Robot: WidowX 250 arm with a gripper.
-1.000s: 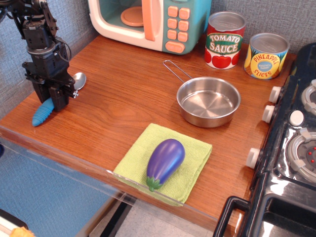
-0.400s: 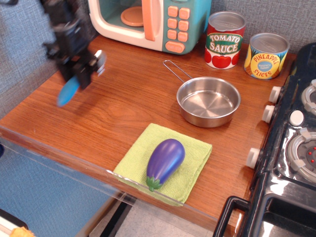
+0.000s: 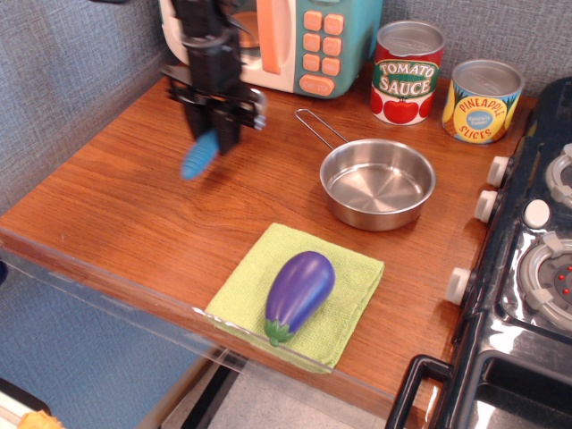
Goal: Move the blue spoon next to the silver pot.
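Observation:
My gripper [image 3: 217, 125] is shut on the blue spoon [image 3: 200, 155] and holds it above the wooden table, left of the silver pot [image 3: 377, 184]. The ribbed light-blue handle hangs down and to the left out of the fingers. The spoon's metal bowl [image 3: 260, 109] peeks out at the gripper's right side. The pot is empty and stands mid-table with its wire loop handle [image 3: 315, 125] pointing back left, toward the gripper.
A toy microwave [image 3: 273, 40] stands at the back behind the arm. A tomato sauce can [image 3: 407, 71] and a pineapple can [image 3: 483, 100] stand at the back right. A purple eggplant [image 3: 299, 291] lies on a green cloth [image 3: 349, 295] at the front. A stove [image 3: 527, 268] borders the right.
My gripper has lifted the blue spoon from the table's left edge and carried it to the right, toward the pot. The pot, cans and eggplant have not moved.

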